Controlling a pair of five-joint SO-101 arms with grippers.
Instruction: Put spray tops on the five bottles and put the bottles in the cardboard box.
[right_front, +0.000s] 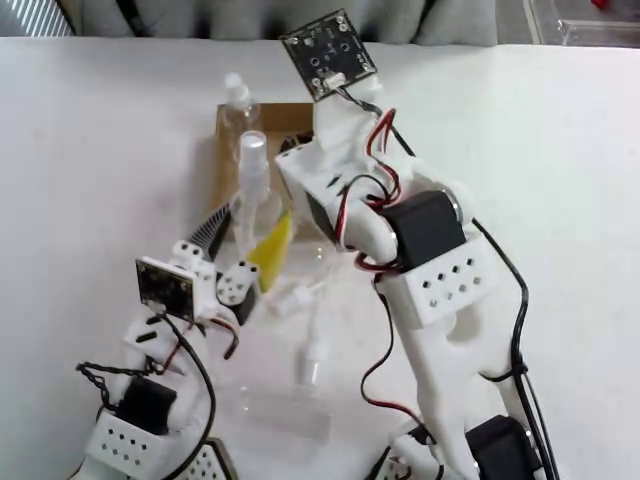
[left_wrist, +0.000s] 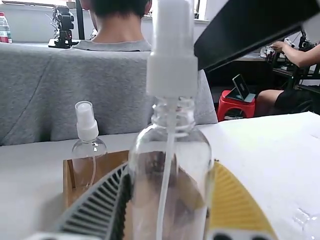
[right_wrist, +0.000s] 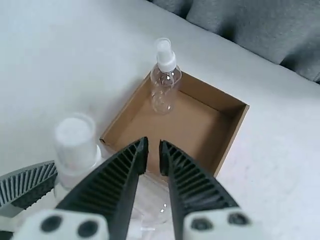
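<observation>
Left claw gripping upright topped bottle | right claw narrow, empty, above cardboard box | 2nd bottle standing at its 11 o'clock corner

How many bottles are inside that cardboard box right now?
1: a spray-topped bottle stands by a corner of the cardboard box. The right gripper hides the box's near part.

**One bottle in the box, one at its near edge**

The boxed bottle stands in the far left corner of the box. The held bottle stands upright just before the box's near wall, between the left gripper's fingers. The right gripper hangs above that wall, beside the held bottle's top. A loose top lies on the table, between the two arms.
</observation>
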